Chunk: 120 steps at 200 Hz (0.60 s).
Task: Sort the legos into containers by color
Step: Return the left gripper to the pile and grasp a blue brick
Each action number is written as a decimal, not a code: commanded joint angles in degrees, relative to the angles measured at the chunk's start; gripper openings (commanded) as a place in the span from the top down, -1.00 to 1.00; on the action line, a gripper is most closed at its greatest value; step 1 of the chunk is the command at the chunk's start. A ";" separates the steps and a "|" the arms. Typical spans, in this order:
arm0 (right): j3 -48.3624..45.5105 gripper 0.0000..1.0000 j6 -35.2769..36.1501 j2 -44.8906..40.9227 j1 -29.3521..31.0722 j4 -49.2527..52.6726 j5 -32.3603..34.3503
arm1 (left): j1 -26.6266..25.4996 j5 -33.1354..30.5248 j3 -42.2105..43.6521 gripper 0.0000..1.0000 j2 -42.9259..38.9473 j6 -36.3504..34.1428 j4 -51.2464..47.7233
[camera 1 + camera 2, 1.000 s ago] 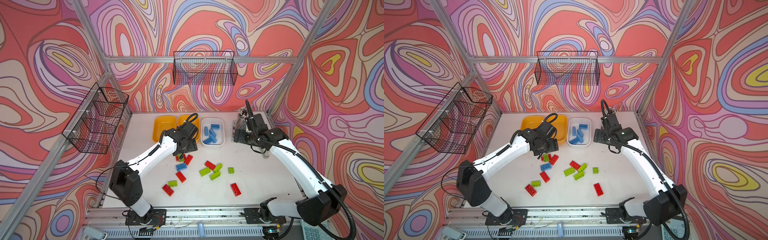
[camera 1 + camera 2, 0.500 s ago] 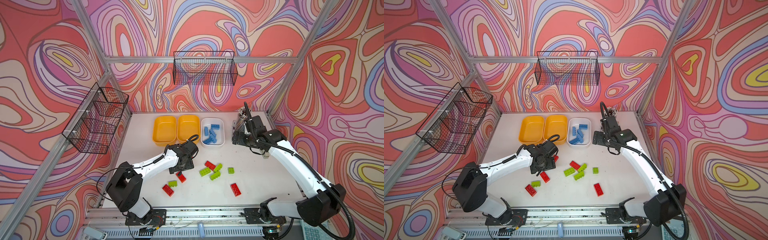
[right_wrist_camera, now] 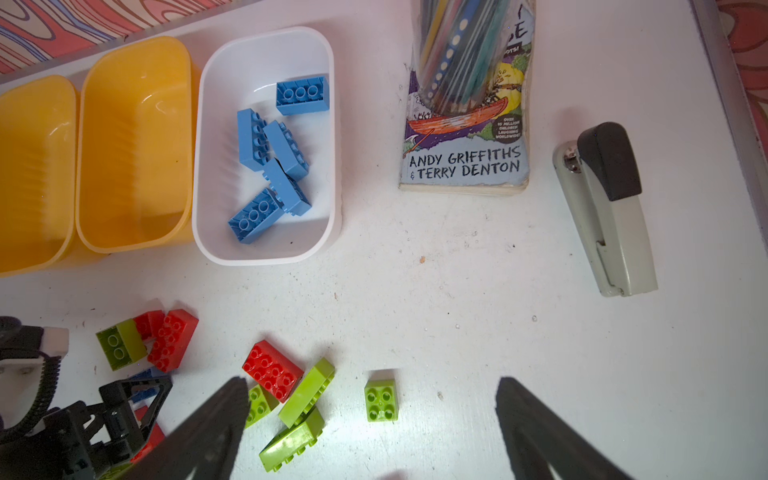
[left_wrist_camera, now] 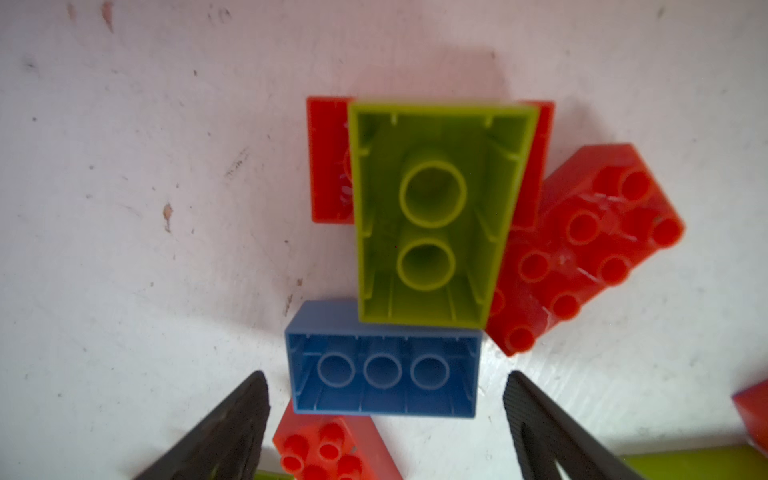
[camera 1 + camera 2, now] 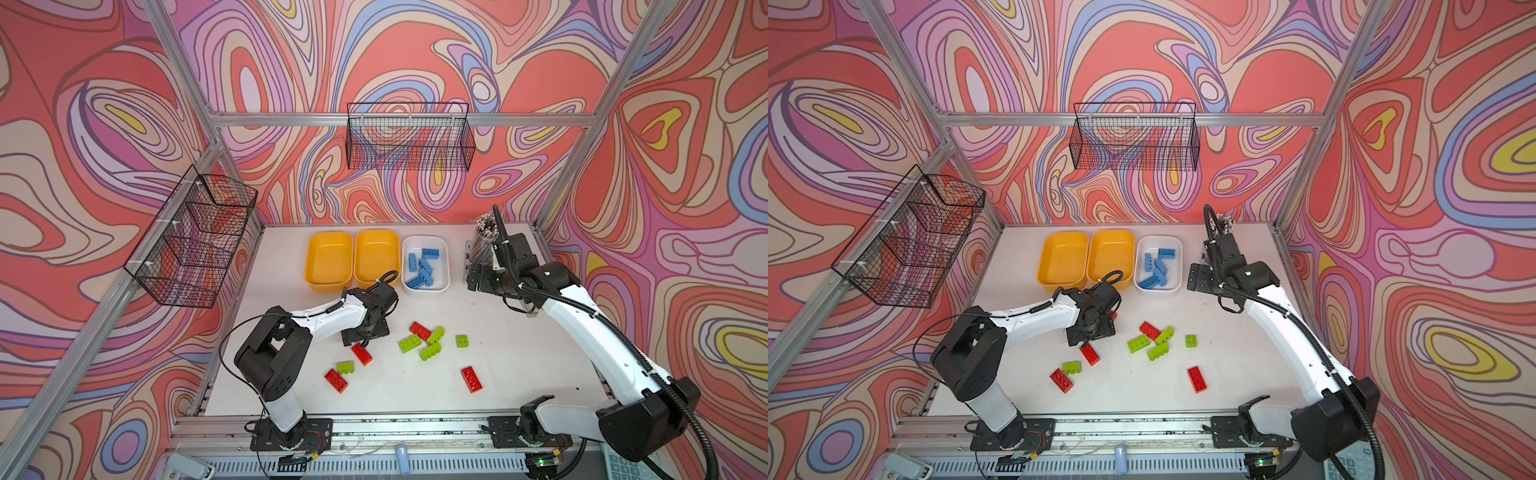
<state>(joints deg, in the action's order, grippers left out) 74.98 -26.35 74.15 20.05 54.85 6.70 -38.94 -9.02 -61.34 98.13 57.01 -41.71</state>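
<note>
Left end effector (image 4: 384, 380) apart, flanking a blue lego (image 4: 382, 361); right end effector (image 3: 372, 386) apart, empty

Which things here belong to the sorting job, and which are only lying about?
For the job: red bricks, green bricks, blue bricks, two yellow tubs, white tub.

Lying about: book, cup of pencils, stapler, two wire baskets.

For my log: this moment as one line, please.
left gripper: open, flanking blue brick | right gripper: open, empty | white tub: blue bricks
</note>
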 commanded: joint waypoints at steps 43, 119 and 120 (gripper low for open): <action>0.17 -0.96 -0.90 -1.20 -0.04 1.97 1.56 | 2.99 1.41 3.64 -0.79 1.44 -2.86 4.96; 1.79 -0.97 -1.25 0.56 -0.02 2.63 1.54 | 3.78 2.59 4.66 -0.24 3.30 -3.40 6.14; 1.86 -0.96 -1.25 0.65 -0.06 2.63 1.51 | 3.78 2.64 4.66 -0.23 3.30 -3.40 6.09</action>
<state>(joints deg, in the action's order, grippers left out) 75.05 -26.92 74.06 20.05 56.36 7.27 -35.77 -6.90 -57.95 99.26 53.78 -34.83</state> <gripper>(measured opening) 0.982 0.696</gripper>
